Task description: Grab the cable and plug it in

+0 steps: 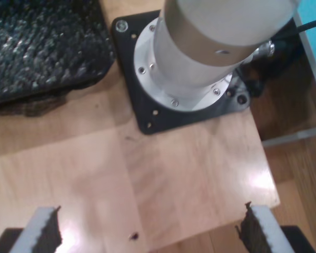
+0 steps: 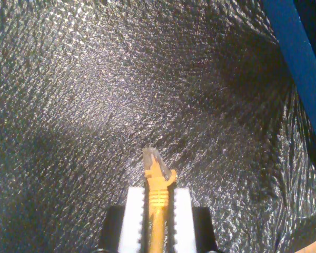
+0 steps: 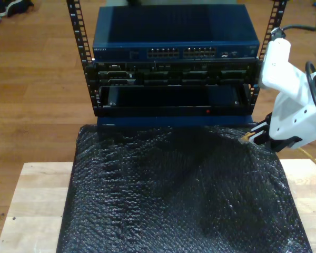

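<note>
The thin yellow-orange network cable (image 2: 157,211), clear plug forward, is clamped between the white pads of my second gripper (image 2: 158,211) above the black bubble-wrap mat (image 3: 179,195). My first gripper (image 1: 147,232) is spread wide, empty, beside the mat over the wooden table (image 1: 174,179).

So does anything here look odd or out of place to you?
Nothing looks damaged or spilled. My second tool is shut on the cable, its clear plug poking out straight over the black bubble wrap. The wrap is rumpled. My first tool is open over bare wood.
</note>
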You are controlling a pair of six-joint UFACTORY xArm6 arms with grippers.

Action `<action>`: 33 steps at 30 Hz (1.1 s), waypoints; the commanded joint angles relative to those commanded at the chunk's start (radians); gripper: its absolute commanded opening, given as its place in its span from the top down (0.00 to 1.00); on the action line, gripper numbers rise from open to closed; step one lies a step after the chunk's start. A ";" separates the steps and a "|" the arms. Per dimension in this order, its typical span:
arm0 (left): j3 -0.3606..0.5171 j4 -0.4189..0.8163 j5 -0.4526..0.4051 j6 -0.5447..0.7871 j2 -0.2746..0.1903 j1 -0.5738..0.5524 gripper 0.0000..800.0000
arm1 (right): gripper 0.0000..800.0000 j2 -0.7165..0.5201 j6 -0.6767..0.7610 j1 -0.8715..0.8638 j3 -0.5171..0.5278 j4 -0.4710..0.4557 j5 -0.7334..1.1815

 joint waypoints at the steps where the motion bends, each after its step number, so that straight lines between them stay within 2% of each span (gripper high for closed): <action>1: 0.008 0.008 0.002 0.015 0.000 0.015 0.00 | 1.00 -0.002 0.000 -0.002 0.000 0.000 0.000; 16: 0.115 0.054 0.002 0.104 -0.034 0.091 0.00 | 1.00 -0.006 0.000 -0.005 0.011 0.000 0.020; 25: 0.186 0.084 -0.006 0.124 -0.034 0.097 0.00 | 1.00 -0.018 0.000 -0.005 0.029 -0.002 0.021; 33: 0.272 0.126 -0.133 0.133 -0.034 0.140 0.00 | 1.00 -0.018 0.000 -0.003 0.031 -0.002 0.020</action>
